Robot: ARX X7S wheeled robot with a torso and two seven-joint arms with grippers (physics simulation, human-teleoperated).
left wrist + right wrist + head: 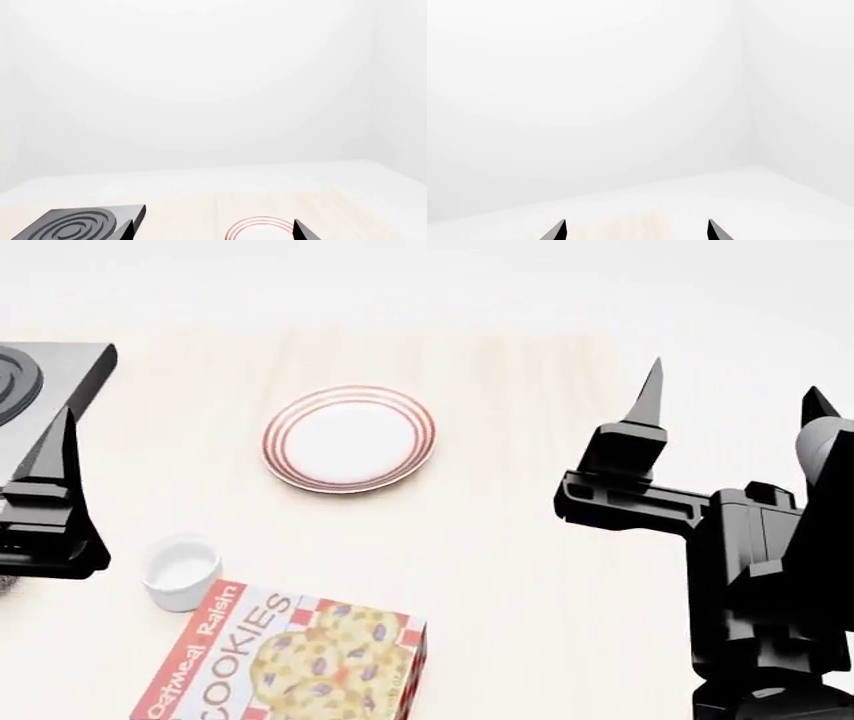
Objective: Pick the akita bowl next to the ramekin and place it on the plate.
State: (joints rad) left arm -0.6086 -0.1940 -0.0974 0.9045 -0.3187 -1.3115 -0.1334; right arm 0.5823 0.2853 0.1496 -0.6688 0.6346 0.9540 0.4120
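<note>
The plate (348, 438), white with thin red rings, lies on the pale wooden table, left of centre in the head view. Its far rim (260, 222) also shows in the left wrist view. The ramekin (180, 570), small and plain white, stands near the front left. The akita bowl is out of view in every frame. My left gripper (215, 234) is open and empty; only one of its fingers (60, 455) shows at the head view's left edge. Raised above the table's right side, my right gripper (733, 385) is open with nothing between its fingertips (560, 229).
A dark grey burner block with concentric rings (54, 365) sits at the far left, also seen in the left wrist view (73, 225). A red cookies box (287, 660) lies at the front, right beside the ramekin. White walls rise behind the table.
</note>
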